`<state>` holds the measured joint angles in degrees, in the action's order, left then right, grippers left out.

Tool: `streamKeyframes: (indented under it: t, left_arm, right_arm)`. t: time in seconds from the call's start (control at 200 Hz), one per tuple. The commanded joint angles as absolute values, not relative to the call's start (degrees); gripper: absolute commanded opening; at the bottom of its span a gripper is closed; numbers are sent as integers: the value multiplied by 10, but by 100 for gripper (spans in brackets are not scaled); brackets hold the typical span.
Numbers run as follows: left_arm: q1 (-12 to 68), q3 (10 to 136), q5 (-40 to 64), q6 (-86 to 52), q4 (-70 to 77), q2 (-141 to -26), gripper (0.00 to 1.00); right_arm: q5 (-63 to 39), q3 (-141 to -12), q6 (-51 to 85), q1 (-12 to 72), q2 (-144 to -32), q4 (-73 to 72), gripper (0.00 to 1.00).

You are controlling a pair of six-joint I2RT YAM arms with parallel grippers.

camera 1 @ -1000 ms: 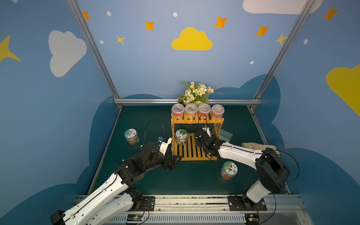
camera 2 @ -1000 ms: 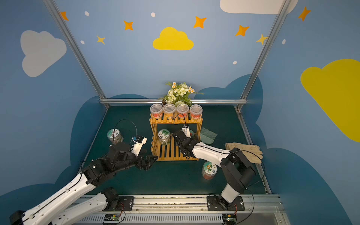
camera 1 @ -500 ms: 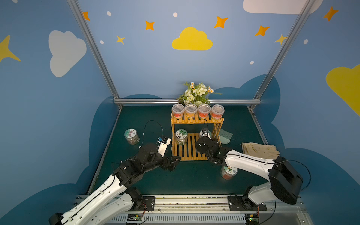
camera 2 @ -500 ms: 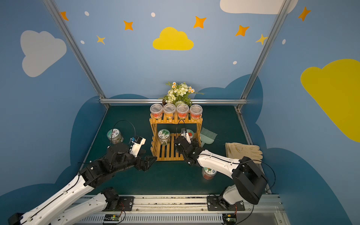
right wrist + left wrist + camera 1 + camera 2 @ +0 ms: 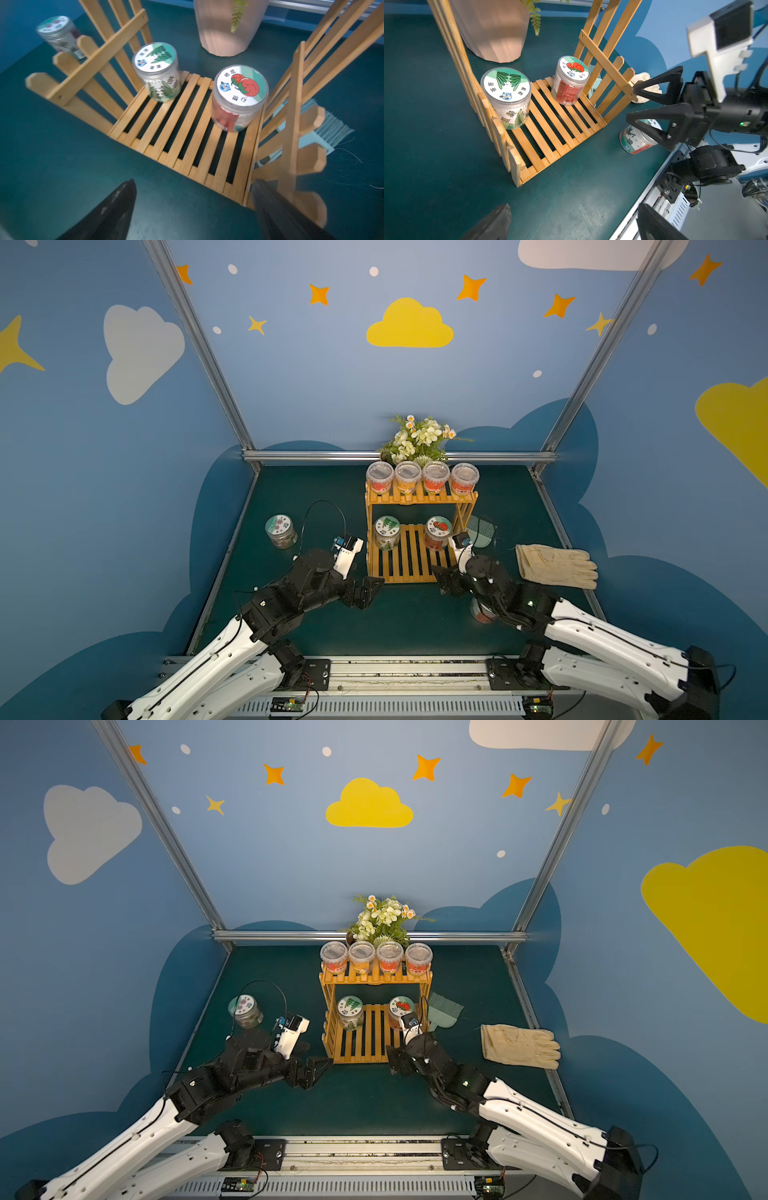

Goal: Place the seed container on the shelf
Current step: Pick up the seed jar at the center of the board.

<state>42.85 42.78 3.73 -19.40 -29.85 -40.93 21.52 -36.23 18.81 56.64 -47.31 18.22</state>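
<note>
The seed container (image 5: pixel 239 97) stood in the right rear corner of the shelf's (image 5: pixel 187 135) lower tier, apparently leaving slats free. The right gripper (image 5: pixel 441 580) and left gripper (image 5: pixel 371 592) hovered empty, jaws apart, off its front corners.

Blue walls (image 5: pixel 332 385) carry a yellow cloud (image 5: pixel 409 325), a white cloud (image 5: pixel 141 350) and orange stars (image 5: pixel 319 294); 2 aluminium posts (image 5: pixel 201 348) and a rear rail (image 5: pixel 316 456) frame the dark green tabletop (image 5: pixel 291 489).

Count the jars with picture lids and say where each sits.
4: leaf-lid jar and tomato-lid jar on the shelf's lower tier; flower-lid jar on the table left of the shelf; fourth jar on the table, partly hidden under the right arm.
</note>
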Motion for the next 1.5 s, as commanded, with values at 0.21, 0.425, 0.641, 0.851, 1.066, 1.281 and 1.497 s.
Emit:
streamKeyframes:
  t: [0.21,0.425,0.641,0.851,1.066,1.281,1.497]
  left_arm:
    - [436,435,194,-162,-250,-450,96]
    - [540,459,148,-118,-233,-511,99]
    - [584,456,95,-114,-169,-546,100]
    - [585,462,84,-103,-153,-555,100]
    - [585,465,82,-102,-150,-564,100]
    - [585,467,83,-100,-150,-571,100]
    - [585,468,77,-99,-156,-568,100]
  right_arm:
    - [264,-382,340,562,-303,499,89]
    - [201,-437,435,511,-395,584,98]
    - [208,-410,455,459,-431,588,98]
    - [176,-389,460,428,-431,570,98]
    - [168,-362,457,406,-425,543,98]
    - [143,-328,461,401,-432,513,98]
    - [134,-312,432,401,-410,489,95]
